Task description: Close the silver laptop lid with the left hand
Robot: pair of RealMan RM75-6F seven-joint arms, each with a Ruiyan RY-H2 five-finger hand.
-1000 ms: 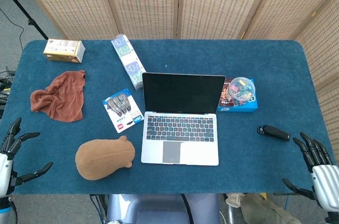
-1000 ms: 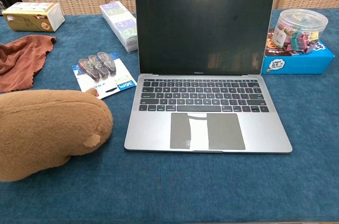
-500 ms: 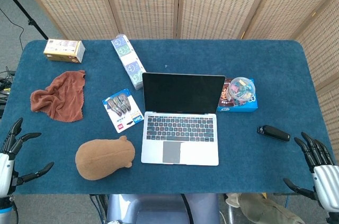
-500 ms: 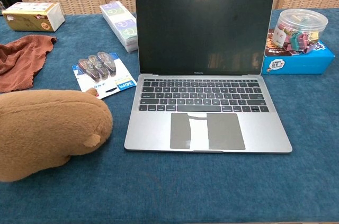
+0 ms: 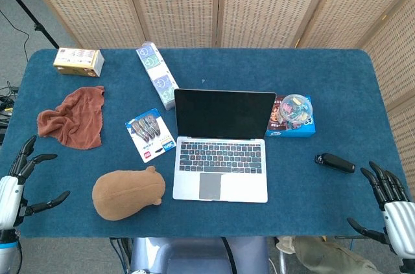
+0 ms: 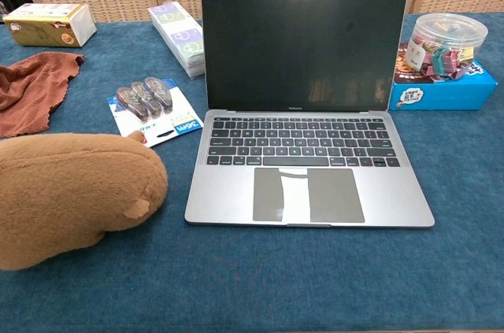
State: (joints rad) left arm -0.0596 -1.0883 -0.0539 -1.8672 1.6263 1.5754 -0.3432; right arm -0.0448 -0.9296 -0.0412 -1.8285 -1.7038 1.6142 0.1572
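Closing the lid starts from this layout: the silver laptop [image 5: 222, 151] stands open at the centre of the worktop [image 5: 337, 86], screen upright and dark, keyboard facing the robot. The left hand [image 5: 14, 186] hovers at the worktop's 8 o'clock corner, fingers apart and empty, well apart from the laptop. The right hand [image 5: 392, 212] waits at the 4 o'clock corner, fingers likewise spread and empty. A brown plush [image 5: 126, 193] lies between the left hand and the laptop, just beside its 8 o'clock corner. Recommended procedure: route the left hand above the plush, reach behind the lid's top edge, then press it forward and down evenly, avoiding the packet [image 5: 150, 134] beside the hinge.
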